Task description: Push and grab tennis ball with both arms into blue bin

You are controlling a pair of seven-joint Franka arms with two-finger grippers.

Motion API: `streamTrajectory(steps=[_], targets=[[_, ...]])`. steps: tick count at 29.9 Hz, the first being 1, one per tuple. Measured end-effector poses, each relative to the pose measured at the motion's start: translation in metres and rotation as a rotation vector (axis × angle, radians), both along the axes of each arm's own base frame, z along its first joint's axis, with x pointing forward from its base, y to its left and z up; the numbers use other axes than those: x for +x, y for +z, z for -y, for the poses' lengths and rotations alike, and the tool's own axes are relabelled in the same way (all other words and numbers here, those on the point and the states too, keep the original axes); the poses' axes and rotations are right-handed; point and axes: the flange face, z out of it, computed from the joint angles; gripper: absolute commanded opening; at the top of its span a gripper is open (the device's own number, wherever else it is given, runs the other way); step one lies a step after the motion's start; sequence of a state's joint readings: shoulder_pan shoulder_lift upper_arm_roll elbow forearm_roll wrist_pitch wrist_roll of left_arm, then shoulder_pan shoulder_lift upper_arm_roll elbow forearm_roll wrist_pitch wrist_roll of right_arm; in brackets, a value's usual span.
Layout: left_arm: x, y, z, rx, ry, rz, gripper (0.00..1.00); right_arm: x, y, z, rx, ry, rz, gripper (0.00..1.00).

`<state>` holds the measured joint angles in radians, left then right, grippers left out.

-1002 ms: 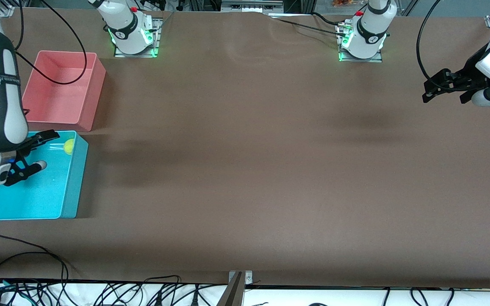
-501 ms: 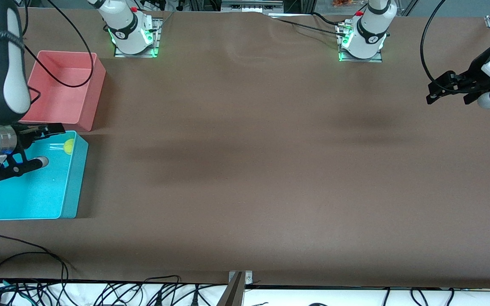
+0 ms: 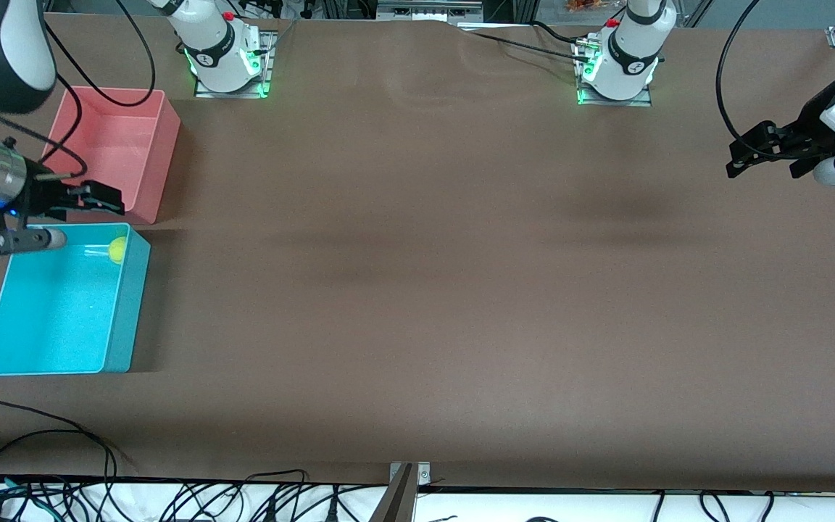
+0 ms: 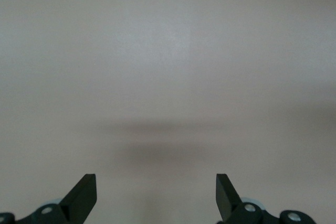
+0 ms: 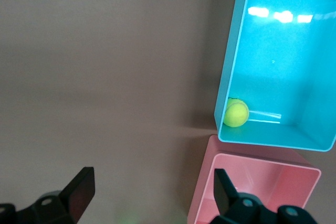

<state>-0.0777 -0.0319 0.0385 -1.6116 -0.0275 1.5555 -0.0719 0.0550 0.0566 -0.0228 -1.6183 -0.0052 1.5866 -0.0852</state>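
Table – brown, bare mid-span. Blue bin at right arm's end, nearer the camera than pink bin, just beside it. Ball inside blue bin, in the corner next to pink bin – same spot as 0.5 s ago. Right gripper has lifted higher since then, now over the seam btwn bins, fingers spread, empty. Left gripper waits over its table end, jaws apart, unchanged.
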Motion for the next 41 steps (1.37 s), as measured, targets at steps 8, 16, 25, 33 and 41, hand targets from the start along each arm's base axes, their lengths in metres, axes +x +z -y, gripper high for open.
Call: streamTrajectory(steps=[8,16,25,33,41], targets=[[0.0,0.0,0.0,0.0,0.0,0.0,1.0,-0.032,0.045,0.008,0.005,-0.012,0.029,1.0],[0.0,0.0,0.0,0.0,0.0,0.0,1.0,-0.033,0.043,0.02,0.005,-0.035,0.016,1.0],[0.0,0.0,0.0,0.0,0.0,0.0,1.0,-0.032,0.041,0.023,0.002,-0.042,0.016,1.0],[0.0,0.0,0.0,0.0,0.0,0.0,1.0,-0.033,0.045,0.013,0.001,-0.028,0.024,1.0],[0.0,0.0,0.0,0.0,0.0,0.0,1.0,-0.035,0.049,0.017,0.001,-0.036,0.031,1.0]])
